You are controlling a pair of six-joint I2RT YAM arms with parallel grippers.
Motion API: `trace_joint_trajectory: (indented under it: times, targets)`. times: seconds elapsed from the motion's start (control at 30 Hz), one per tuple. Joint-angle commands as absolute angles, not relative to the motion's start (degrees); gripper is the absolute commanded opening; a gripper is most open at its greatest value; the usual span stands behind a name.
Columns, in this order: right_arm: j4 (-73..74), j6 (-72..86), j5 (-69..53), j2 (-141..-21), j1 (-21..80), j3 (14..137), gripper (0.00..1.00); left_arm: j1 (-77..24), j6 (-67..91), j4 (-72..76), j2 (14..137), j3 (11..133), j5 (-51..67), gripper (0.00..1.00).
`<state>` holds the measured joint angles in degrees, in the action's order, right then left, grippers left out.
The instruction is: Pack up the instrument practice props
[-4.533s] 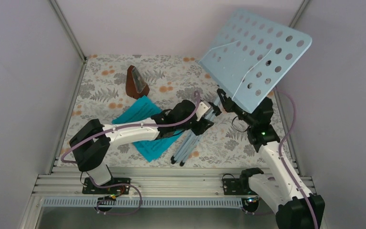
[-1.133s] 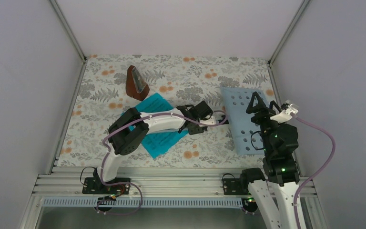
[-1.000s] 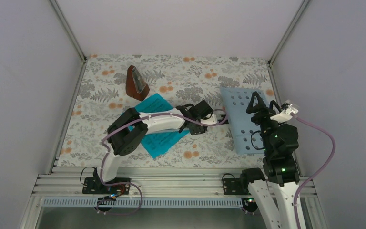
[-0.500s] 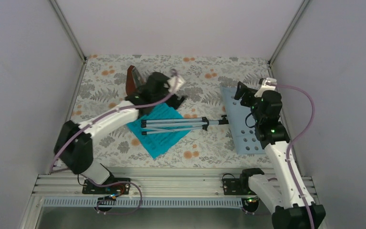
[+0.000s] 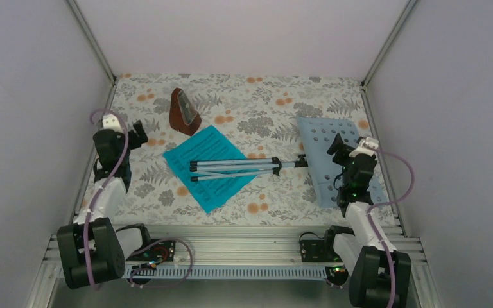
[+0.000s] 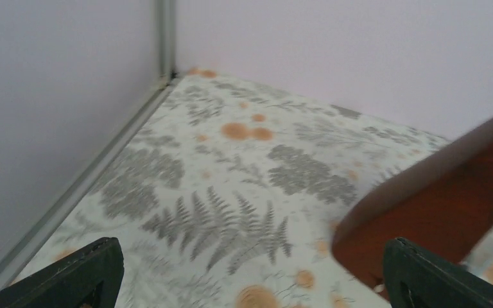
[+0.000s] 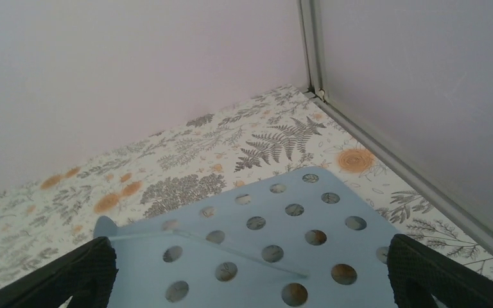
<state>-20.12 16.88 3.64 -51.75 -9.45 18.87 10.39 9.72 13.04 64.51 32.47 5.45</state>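
Note:
The reddish-brown pyramid metronome stands upright at the back left; its base fills the right of the left wrist view. The teal sheet of music lies flat mid-table. The music stand lies on its side: its folded silver legs cross the sheet and its pale blue perforated panel rests flat on the right. My left gripper hovers open at the left edge, to the left of the metronome, with nothing between its fingers. My right gripper is open over the panel, holding nothing.
A floral cloth covers the table. Pale walls with metal corner posts close in the left, back and right sides. An aluminium rail carrying both arm bases runs along the near edge.
Both grippers let go of the stand, which now lies flat. The left arm swung from the stand's legs past the metronome to the left edge. The right arm pulled back toward its base.

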Motion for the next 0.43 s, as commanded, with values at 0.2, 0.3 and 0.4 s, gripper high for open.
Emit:
trace_joint_trajectory:
  times: [0.2,0.3,0.4]
  targets:
    - [-56.0,7.4,0.8,-62.1,-9.5,9.8,1.00,13.1,9.1,44.4,69.4,17.5,1.8,1.00]
    - [-58.7,7.0,-0.9,-65.1,-9.3,9.7,1.00,12.6,8.3,48.7,70.7,16.0,3.3,1.00]
    - [-61.3,7.0,-3.2,-67.8,-9.1,9.1,1.00,11.3,8.0,50.5,70.3,15.3,1.6,1.00]
